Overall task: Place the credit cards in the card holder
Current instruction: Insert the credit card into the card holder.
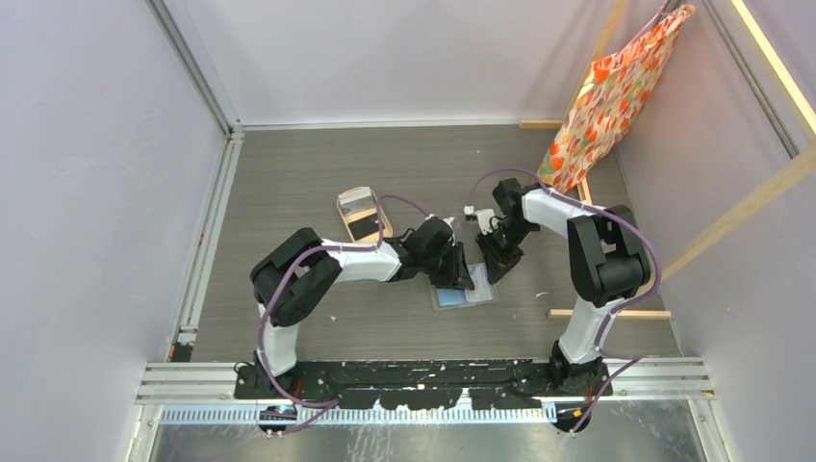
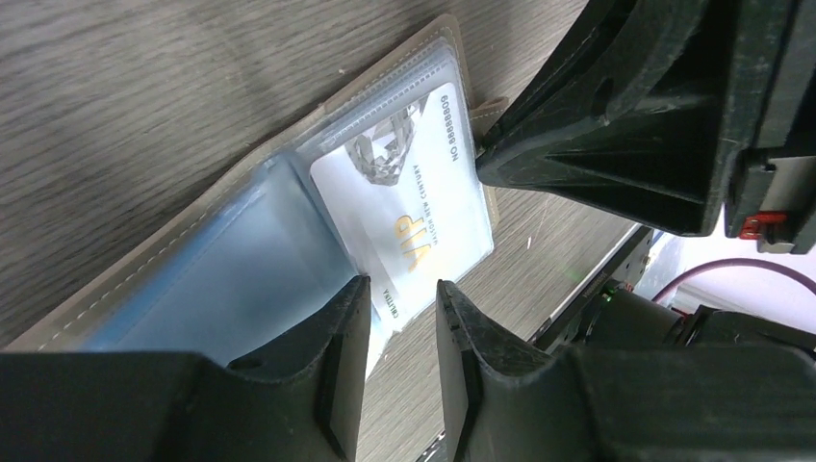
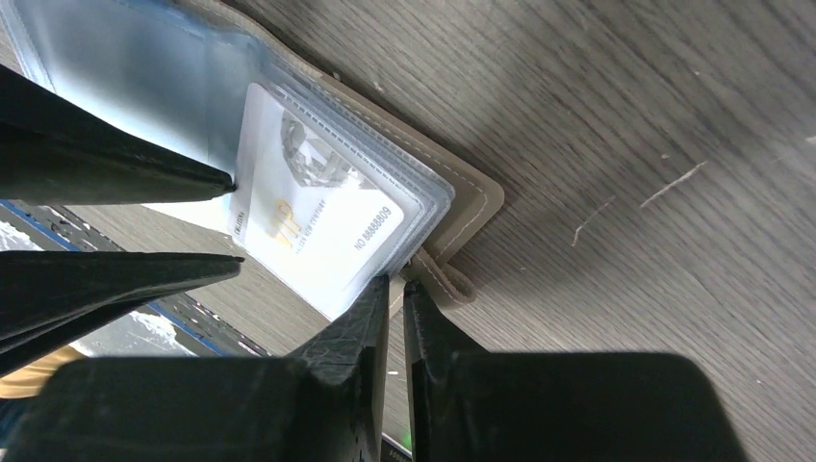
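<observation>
Right now your left gripper (image 2: 402, 286) has its jaws partly spread. The near short end of the white card (image 2: 414, 212) lies in the gap between them, and neither pad visibly clamps it. Ahead of those jaws, the card's far end sits tucked among the clear sleeves (image 3: 423, 183) of the card holder (image 3: 471, 188), which lies opened flat on the table (image 3: 625, 144). A bluish sleeve page (image 2: 241, 279) lies just to the left of the left jaws. Your right gripper (image 3: 395, 289) faces them from the opposite side, its jaws drawn almost together with only a thin slit between them. Their tips meet the outer edge of the sleeve stack, just beside the snap tab (image 3: 447, 279). You cannot tell whether they nip a sleeve edge there.
</observation>
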Controlling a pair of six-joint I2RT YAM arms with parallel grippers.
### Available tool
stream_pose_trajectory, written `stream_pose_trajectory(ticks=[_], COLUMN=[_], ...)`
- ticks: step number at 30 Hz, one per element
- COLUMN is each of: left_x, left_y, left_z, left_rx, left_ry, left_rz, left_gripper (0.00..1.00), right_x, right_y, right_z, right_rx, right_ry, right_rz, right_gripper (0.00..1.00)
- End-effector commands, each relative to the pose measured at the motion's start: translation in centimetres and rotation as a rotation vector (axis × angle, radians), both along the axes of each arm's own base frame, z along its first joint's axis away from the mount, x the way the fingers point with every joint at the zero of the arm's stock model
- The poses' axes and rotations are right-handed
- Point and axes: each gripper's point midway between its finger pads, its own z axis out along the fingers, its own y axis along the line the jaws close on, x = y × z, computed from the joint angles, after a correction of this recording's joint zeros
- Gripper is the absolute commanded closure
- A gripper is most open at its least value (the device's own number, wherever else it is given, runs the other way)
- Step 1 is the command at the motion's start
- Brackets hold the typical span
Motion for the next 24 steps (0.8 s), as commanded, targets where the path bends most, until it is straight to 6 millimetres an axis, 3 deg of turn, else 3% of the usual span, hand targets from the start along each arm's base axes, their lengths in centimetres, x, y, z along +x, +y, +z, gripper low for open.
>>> stream_pose_trajectory(ticks=[1, 7, 14, 18, 24], left_x=[-0.2, -0.1, 0.8, 1.3, 5.3], left_y=[-2.1, -3.0, -2.6, 0.4, 6.3], left_z=[1.3, 1.8, 4.9, 6.8, 13.6], left_rx=[-0.064, -0.097, -0.163, -0.147, -0.022], left_ry=[0.002, 0.006, -0.055, -0.175, -0.553], left_rz=[-0.042, -0.052, -0.041, -0.041, -0.051], left_gripper=[0.68, 0.69, 0.68, 0.67, 0.64], right_x=[-0.1, -0.2, 0.6, 1.1, 0.6], right_y=[1.0, 1.6, 0.5, -1.1, -0.7], right_z=[0.1, 0.9, 2.2, 4.8, 11.8], right_rx=[0.031, 0.07, 0.045, 0.071, 0.252], right_ry=[0.009, 0.004, -0.068, -0.172, -0.398], right_rz=[0.006, 0.01, 0.017, 0.017, 0.112], right_gripper=[0.84, 0.84, 0.81, 0.76, 0.69])
